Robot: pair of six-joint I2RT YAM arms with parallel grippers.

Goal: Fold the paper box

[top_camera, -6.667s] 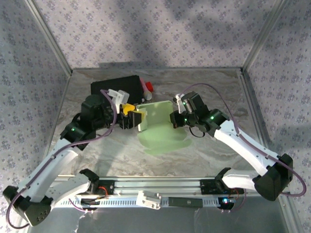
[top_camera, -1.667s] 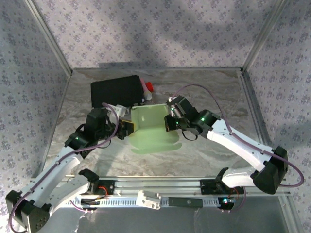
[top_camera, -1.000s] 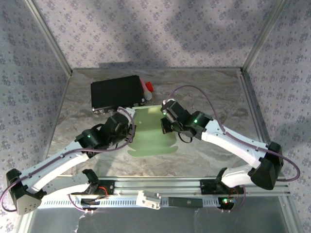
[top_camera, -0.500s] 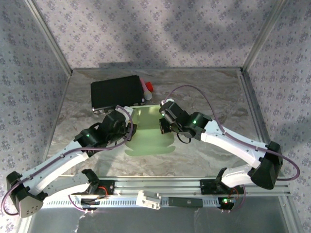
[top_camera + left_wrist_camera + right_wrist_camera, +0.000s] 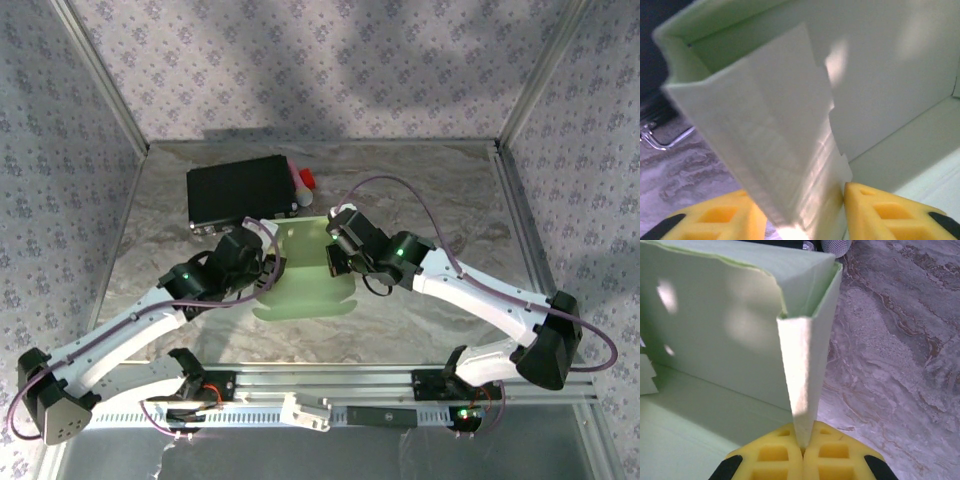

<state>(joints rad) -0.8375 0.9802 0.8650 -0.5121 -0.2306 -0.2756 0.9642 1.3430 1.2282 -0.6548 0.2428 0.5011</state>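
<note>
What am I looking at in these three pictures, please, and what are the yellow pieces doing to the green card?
Two robot arms are bolted at the near edge of a table. The wide picture comes from a fixed camera above and behind them. The other two come from a camera on each wrist, each seeing its own yellow fingers. Held above the table is a half-folded pale green box; on the table lie a black case behind the box, and a small red-capped item beside the case. The right gripper is shut on one raised wall of the box. The left gripper has its fingers apart, astride the opposite wall; whether they press it I cannot tell.
</note>
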